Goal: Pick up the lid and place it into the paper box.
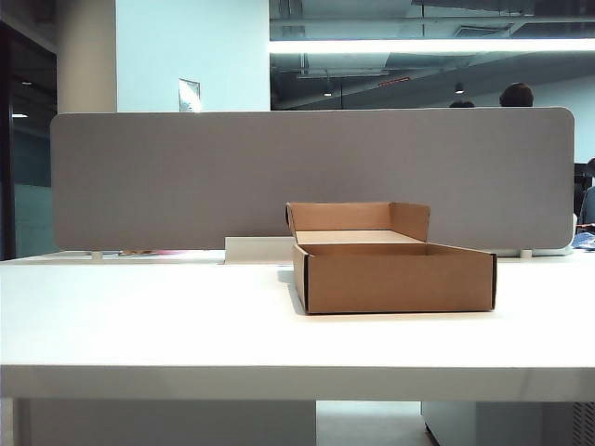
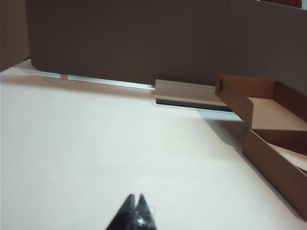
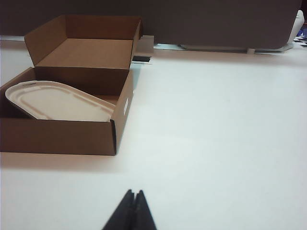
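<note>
A brown paper box sits on a white table, its flap folded back along the far side, in front of a grey partition. In the right wrist view, the cream-white lid lies inside the box, tilted, with one end resting against a wall. The left claw is pressed together and holds nothing, above bare table beside the box. The right claw is also pressed together and empty, above the table near the box.
</note>
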